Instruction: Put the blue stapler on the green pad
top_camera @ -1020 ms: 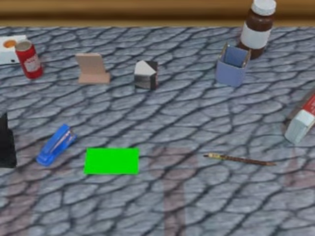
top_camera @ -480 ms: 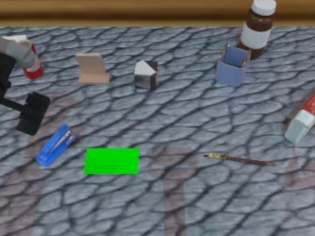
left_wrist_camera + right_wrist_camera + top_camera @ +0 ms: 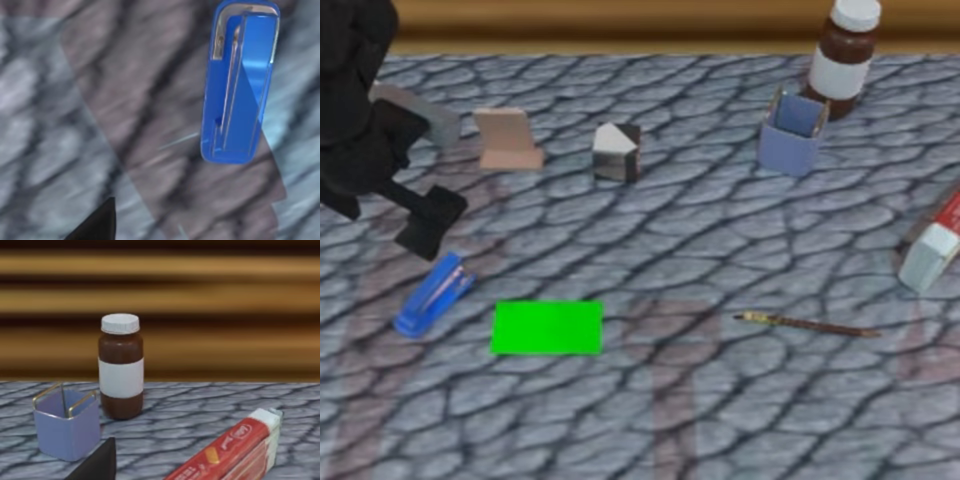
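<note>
The blue stapler [image 3: 434,294] lies flat near the tabletop's [image 3: 720,240] left edge, just left of the green pad [image 3: 547,327] and apart from it; I judge it rigid, light and slick-sided — best pinched across its narrow width at mid-length. My left end effector [image 3: 425,235] hangs just above it; I cannot tell its opening. My right arm is parked off to the right. The tabletop is stone-patterned, with a wooden wall behind.
</note>
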Tool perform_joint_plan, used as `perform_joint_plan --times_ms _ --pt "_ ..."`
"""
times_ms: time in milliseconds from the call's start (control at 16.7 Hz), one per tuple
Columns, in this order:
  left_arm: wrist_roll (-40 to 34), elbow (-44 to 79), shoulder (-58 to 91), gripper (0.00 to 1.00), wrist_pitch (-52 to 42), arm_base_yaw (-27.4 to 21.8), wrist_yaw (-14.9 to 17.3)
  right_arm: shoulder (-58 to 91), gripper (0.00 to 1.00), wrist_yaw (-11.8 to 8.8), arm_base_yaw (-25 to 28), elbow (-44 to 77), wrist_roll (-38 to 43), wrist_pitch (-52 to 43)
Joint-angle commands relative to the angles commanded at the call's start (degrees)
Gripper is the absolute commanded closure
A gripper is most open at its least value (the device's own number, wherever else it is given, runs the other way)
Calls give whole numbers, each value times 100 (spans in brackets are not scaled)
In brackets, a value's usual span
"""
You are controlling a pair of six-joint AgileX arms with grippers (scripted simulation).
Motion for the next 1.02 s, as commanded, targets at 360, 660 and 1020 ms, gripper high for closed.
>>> perform_joint_plan --times_ms 360,660,1020 --pt "77 283 350 0 -184 -28 5 0 0 0 0 0 0 0" --pt "87 112 438 0 55 -11 5 0 0 0 0 0 0 0" --pt "101 -717 1065 0 1585 -13 10 0 0 0 0 0 0 0"
